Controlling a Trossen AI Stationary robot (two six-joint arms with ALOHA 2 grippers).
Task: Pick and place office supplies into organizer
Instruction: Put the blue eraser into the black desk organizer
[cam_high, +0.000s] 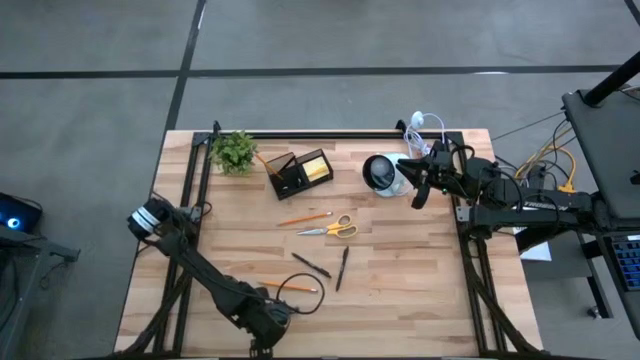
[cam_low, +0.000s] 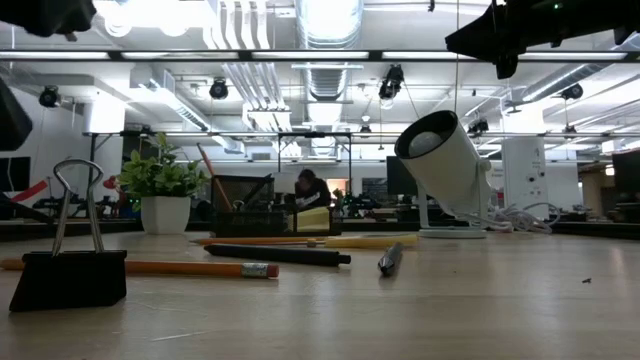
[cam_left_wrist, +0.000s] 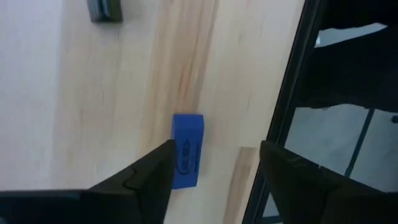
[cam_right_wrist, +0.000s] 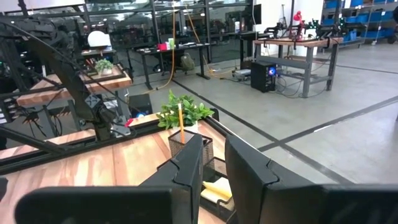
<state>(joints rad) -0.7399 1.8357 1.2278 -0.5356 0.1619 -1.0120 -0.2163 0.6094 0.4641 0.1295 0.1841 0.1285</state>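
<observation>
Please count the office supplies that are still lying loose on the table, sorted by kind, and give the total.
Orange pencils: 2
Dark pens: 2
Scissors: 1
Blue eraser: 1
Black binder clip: 1
Total: 7

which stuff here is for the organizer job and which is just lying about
For the job: organizer, scissors, orange pencil, second pencil, two dark pens, blue eraser, binder clip.

Just lying about: plant, white round lamp, white cable.

table (cam_high: 400, 270): pale matt wood | binder clip (cam_low: 70, 275): black matt, wire handles | eraser (cam_left_wrist: 186, 149): blue, smooth
</observation>
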